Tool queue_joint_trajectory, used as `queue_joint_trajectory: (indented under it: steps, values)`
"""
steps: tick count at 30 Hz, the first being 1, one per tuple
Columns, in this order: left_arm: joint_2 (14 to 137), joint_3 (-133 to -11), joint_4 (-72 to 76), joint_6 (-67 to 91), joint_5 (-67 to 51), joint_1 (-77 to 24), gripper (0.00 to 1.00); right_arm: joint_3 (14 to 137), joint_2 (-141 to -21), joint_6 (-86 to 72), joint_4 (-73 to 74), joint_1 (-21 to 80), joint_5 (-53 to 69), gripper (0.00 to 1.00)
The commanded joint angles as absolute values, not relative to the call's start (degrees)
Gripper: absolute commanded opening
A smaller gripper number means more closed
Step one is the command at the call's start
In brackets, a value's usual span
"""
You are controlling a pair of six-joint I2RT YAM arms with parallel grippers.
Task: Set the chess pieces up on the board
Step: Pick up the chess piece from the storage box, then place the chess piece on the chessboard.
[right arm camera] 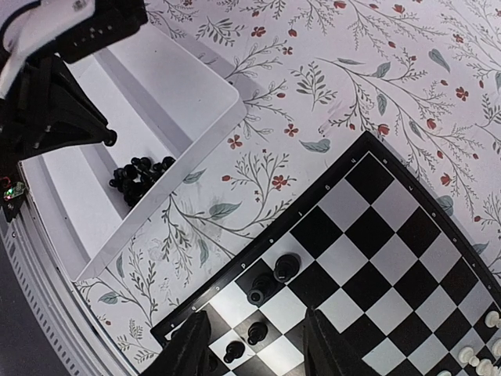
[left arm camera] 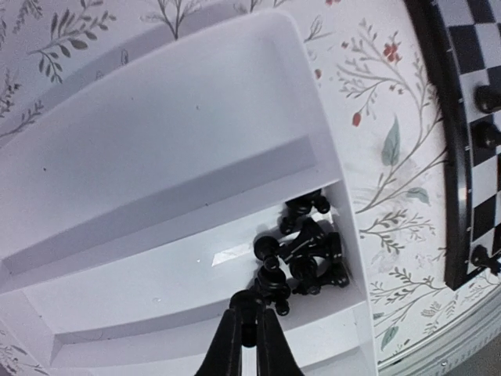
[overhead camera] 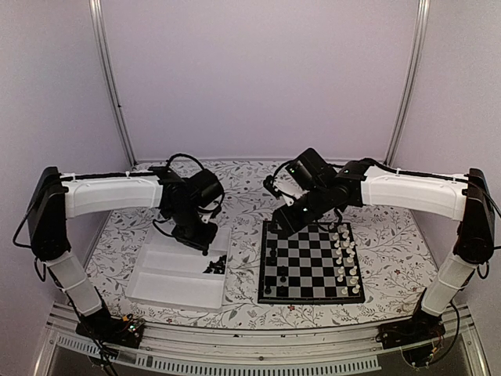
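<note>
So the left claw (left arm camera: 249, 317) is seen clenched tight, its tip raised clear of the heap of black chess pieces (left arm camera: 309, 254) in the white tray (left arm camera: 156, 157), lower middle of the wrist view. A black piece is pinched at the tip. That arm is bent steeply down. The right claw (right arm camera: 254, 356) is held open and empty over the board (right arm camera: 376, 235).

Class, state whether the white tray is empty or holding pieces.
Holding: black chess pieces lie heaped in a corner of the white tray.
</note>
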State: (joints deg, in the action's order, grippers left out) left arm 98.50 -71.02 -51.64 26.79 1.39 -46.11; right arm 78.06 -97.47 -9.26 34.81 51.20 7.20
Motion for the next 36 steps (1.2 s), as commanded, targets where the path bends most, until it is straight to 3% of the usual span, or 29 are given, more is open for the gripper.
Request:
queue_joint_trajectory:
  steps: [1, 17, 36]
  values:
    - [95.45, -78.31, -56.26, 25.63, 1.01, -47.21, 0.04, 78.44, -95.76, -9.21, 35.38, 49.67, 6.58, 0.43]
    - [118.03, -107.62, -54.9, 20.07, -3.6, -61.13, 0.02, 62.96, -81.59, -16.0, 35.41, 38.51, 4.74, 0.42]
    - [131.31, -117.18, -57.06, 20.41, -4.22, -62.71, 0.03, 57.76, -75.77, -16.98, 35.26, 38.17, 5.62, 0.43]
